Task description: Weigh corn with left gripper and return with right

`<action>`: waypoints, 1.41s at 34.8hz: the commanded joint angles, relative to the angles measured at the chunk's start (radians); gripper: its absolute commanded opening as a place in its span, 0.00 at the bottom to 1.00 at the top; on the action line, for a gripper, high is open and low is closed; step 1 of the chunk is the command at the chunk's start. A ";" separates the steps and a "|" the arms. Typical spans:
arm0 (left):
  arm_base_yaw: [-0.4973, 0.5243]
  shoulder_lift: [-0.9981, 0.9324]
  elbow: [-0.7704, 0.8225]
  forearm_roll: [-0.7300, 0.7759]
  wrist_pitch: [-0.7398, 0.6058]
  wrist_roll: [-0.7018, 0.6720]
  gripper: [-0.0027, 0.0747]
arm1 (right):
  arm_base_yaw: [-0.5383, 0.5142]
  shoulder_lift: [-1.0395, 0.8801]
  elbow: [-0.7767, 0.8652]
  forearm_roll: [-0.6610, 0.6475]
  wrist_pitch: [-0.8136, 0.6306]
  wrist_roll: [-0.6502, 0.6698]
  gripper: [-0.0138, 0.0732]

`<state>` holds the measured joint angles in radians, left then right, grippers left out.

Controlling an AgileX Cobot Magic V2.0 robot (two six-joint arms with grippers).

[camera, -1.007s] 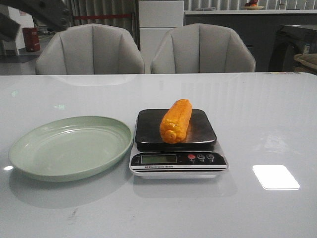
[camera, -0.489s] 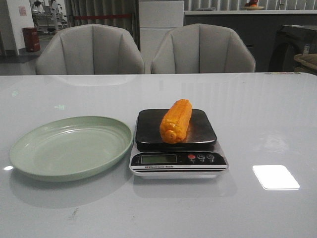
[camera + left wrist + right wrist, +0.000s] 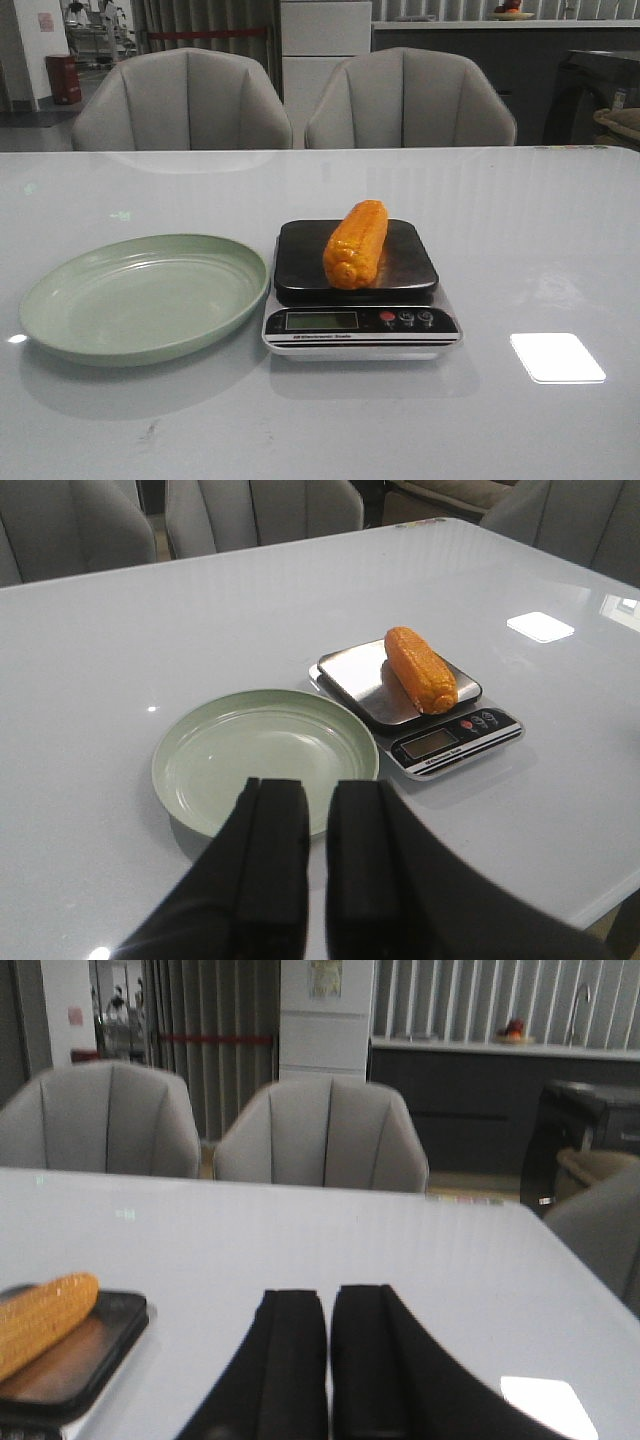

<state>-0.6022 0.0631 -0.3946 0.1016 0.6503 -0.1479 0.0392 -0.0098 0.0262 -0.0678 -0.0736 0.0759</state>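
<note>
The corn (image 3: 355, 243) lay untouched on the dark platform of the scale (image 3: 360, 320) at the middle of the worktop (image 3: 520, 240), toward its near edge, just right of the green plate (image 3: 145, 296). The left pincer (image 3: 316, 865) hung clear with a narrow gap between its fingers; the right pincer (image 3: 328, 1360) was partly open

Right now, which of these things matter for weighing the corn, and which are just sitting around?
Part of the job:
corn, lying on the scale
kitchen scale
green plate, empty
left gripper
right gripper

Just around:
two grey chairs behind the table
</note>
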 commanded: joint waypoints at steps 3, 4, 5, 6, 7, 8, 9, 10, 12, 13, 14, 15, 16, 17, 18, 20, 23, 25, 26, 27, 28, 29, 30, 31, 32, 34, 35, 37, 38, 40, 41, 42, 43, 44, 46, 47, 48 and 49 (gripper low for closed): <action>0.004 0.011 -0.023 0.006 -0.075 0.001 0.21 | -0.001 -0.005 -0.057 0.003 -0.183 0.003 0.38; 0.004 0.011 -0.023 0.006 -0.075 0.001 0.21 | -0.001 0.008 -0.084 0.003 -0.164 0.003 0.38; 0.004 0.011 -0.023 0.006 -0.076 0.001 0.21 | -0.001 0.026 -0.116 0.003 -0.120 0.003 0.38; 0.004 0.011 -0.023 0.006 -0.078 0.001 0.21 | -0.001 0.054 -0.159 0.003 -0.069 0.003 0.38; 0.004 0.011 -0.023 0.006 -0.078 0.001 0.21 | -0.001 0.089 -0.205 0.003 -0.016 0.003 0.38; 0.004 0.011 -0.023 0.006 -0.079 0.001 0.21 | -0.001 0.130 -0.250 0.003 0.034 0.003 0.38; 0.004 0.011 -0.023 0.006 -0.079 0.001 0.21 | -0.001 0.162 -0.284 0.003 0.074 0.003 0.38; 0.004 0.011 -0.023 0.006 -0.079 0.001 0.21 | -0.001 0.203 -0.323 0.003 0.119 0.003 0.38; 0.004 0.011 -0.023 0.007 -0.079 0.001 0.21 | -0.001 0.271 -0.385 0.007 0.204 0.003 0.38; 0.004 0.011 -0.023 0.007 -0.079 0.001 0.21 | -0.001 0.298 -0.403 0.013 0.231 0.003 0.38; 0.004 0.011 -0.023 0.007 -0.079 0.001 0.21 | -0.001 0.315 -0.418 0.019 0.260 0.003 0.38; 0.004 0.011 -0.023 0.007 -0.079 0.001 0.21 | -0.001 0.331 -0.423 0.026 0.278 0.003 0.38; 0.004 0.011 -0.023 0.007 -0.079 0.001 0.21 | -0.001 0.341 -0.424 0.027 0.292 0.003 0.38; 0.004 0.011 -0.023 0.007 -0.079 0.001 0.21 | -0.001 0.346 -0.424 0.027 0.300 0.003 0.38; 0.004 0.011 -0.023 0.007 -0.079 0.001 0.21 | -0.001 0.350 -0.424 0.027 0.309 0.003 0.38; 0.004 0.011 -0.023 0.007 -0.079 0.001 0.21 | -0.001 0.350 -0.424 0.027 0.315 0.003 0.38; 0.004 0.011 -0.023 0.007 -0.082 0.001 0.21 | 0.001 0.350 -0.425 0.038 0.303 0.003 0.39; 0.004 0.011 -0.023 0.007 -0.083 0.001 0.21 | 0.004 0.353 -0.432 0.073 0.307 0.003 0.48; 0.004 0.011 -0.023 0.008 -0.083 0.001 0.21 | 0.009 0.359 -0.436 0.089 0.308 0.003 0.54; 0.004 0.011 -0.023 0.008 -0.083 0.001 0.21 | 0.017 0.370 -0.442 0.110 0.311 0.003 0.63; 0.004 0.011 -0.023 0.008 -0.083 0.001 0.21 | 0.029 0.385 -0.450 0.128 0.314 0.003 0.74; 0.004 0.011 -0.023 0.010 -0.083 0.001 0.21 | 0.040 0.399 -0.458 0.141 0.315 0.003 0.82; 0.004 0.011 -0.023 0.010 -0.083 0.001 0.21 | 0.055 0.420 -0.471 0.149 0.321 0.003 0.89; 0.004 0.011 -0.023 0.010 -0.083 0.001 0.21 | 0.073 0.444 -0.486 0.155 0.331 0.003 0.87; 0.004 0.011 -0.023 0.010 -0.083 0.001 0.21 | 0.092 0.473 -0.500 0.161 0.341 0.003 0.86; 0.004 0.011 -0.023 0.010 -0.083 0.001 0.21 | 0.133 0.539 -0.538 0.174 0.364 0.003 0.86; 0.004 0.011 -0.023 0.010 -0.083 0.001 0.21 | 0.152 0.569 -0.559 0.181 0.370 0.003 0.86; 0.004 0.011 -0.023 0.010 -0.083 0.001 0.21 | 0.203 0.647 -0.612 0.204 0.387 0.003 0.85; 0.004 0.011 -0.023 0.010 -0.083 0.001 0.21 | 0.226 0.678 -0.636 0.213 0.393 0.003 0.85; 0.004 0.011 -0.023 0.010 -0.089 0.001 0.21 | 0.283 0.766 -0.692 0.228 0.389 0.003 0.85; 0.004 0.011 -0.023 0.011 -0.089 0.001 0.21 | 0.307 0.800 -0.716 0.233 0.386 0.003 0.85; 0.004 0.011 -0.023 0.011 -0.089 0.001 0.21 | 0.336 0.846 -0.746 0.238 0.382 0.003 0.85; 0.004 0.011 -0.023 0.011 -0.089 0.001 0.21 | 0.365 0.895 -0.776 0.237 0.374 0.003 0.85; 0.004 0.011 -0.023 0.011 -0.089 0.001 0.21 | 0.389 0.944 -0.809 0.237 0.371 0.003 0.85; 0.004 0.011 -0.023 0.011 -0.088 0.001 0.21 | 0.423 1.045 -0.877 0.247 0.377 0.014 0.85; 0.004 0.011 -0.023 0.011 -0.088 0.001 0.21 | 0.431 1.097 -0.912 0.251 0.390 0.033 0.85; 0.004 0.011 -0.023 0.011 -0.088 0.001 0.21 | 0.437 1.137 -0.943 0.254 0.410 0.058 0.85; 0.004 0.011 -0.023 0.011 -0.088 0.001 0.21 | 0.440 1.188 -0.983 0.254 0.436 0.084 0.85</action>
<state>-0.6022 0.0627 -0.3946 0.1072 0.6478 -0.1456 0.4655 1.0781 -0.8374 0.1754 0.3832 0.1088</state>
